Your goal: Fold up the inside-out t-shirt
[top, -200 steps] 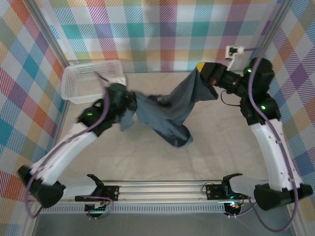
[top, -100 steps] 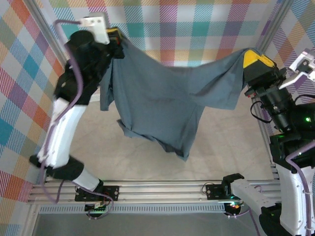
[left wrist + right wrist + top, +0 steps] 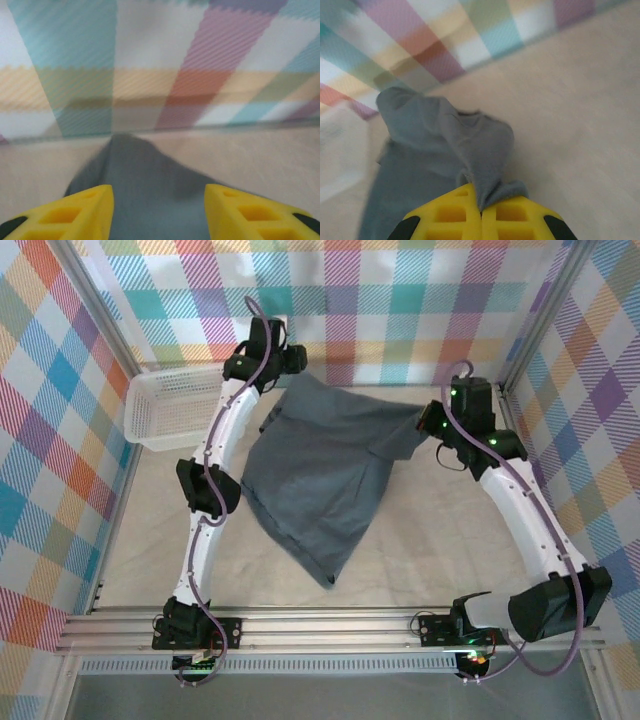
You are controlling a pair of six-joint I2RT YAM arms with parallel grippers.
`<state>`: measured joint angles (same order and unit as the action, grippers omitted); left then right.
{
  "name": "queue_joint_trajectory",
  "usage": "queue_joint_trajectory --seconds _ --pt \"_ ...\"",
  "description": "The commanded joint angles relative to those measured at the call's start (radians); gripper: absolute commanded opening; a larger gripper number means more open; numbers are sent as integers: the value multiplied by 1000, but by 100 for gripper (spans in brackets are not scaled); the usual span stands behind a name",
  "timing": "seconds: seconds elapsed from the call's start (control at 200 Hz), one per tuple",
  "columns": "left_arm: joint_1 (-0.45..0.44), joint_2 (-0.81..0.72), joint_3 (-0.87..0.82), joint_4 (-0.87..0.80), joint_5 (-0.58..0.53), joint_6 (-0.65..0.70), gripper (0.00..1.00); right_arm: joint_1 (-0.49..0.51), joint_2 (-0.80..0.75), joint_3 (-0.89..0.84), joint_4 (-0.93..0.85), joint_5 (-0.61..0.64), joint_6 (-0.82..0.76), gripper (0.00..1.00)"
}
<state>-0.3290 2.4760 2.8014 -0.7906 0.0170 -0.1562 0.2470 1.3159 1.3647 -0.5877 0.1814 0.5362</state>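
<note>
T-shirt [image 3: 330, 465] lies spread across the table [image 3: 450, 540]; we see our right gripper [image 3: 481, 212] pinched tight on its edge, left gripper [image 3: 158, 205] gaping wide over its far corner.

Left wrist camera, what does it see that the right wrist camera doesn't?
Left wrist view: the left gripper with its yellow fingers spread wide apart, and the t-shirt lying unpinched in front of them. Right wrist view: the right gripper with its fingers pressed together, pinching a bunched fold of the t-shirt. Both: the blue-grey t-shirt, the beige table and the checked wall.
</note>
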Motion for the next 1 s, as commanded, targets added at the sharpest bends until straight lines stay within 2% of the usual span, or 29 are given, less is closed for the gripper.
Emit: queue_joint_trajectory --seconds 0.0,0.085,0.16,0.25,0.365,0.455,0.555,0.73,0.995 --pt "-39 -209 -61 -103 57 -81 51 -6 -23 23 -83 116 36 0" --pt "-69 -416 -384 -100 39 -165 51 -6 -28 -16 -82 98 33 0" --pt "-106 -631 -770 -25 -6 -268 49 -7 -40 -47 -73 81 33 0" --pt "-144 -841 -1131 -30 -77 -465 45 -6 -48 -65 -73 56 37 0" --pt "-169 -1057 -1518 0 -31 -742 40 -6 -47 -65 -84 22 41 0" --pt "-208 -1162 -1738 95 28 -860 39 -6 -43 -68 -79 -4 47 0" --pt "-273 -1121 -1775 57 11 -864 39 -6 -34 -76 -73 -33 55 0" --pt "-394 -860 -1583 -177 -78 -825 35 -6 -28 -72 -98 -58 68 0" --pt "-418 -676 -1532 -199 5 -897 35 -6 -66 -90 -109 -35 62 0"
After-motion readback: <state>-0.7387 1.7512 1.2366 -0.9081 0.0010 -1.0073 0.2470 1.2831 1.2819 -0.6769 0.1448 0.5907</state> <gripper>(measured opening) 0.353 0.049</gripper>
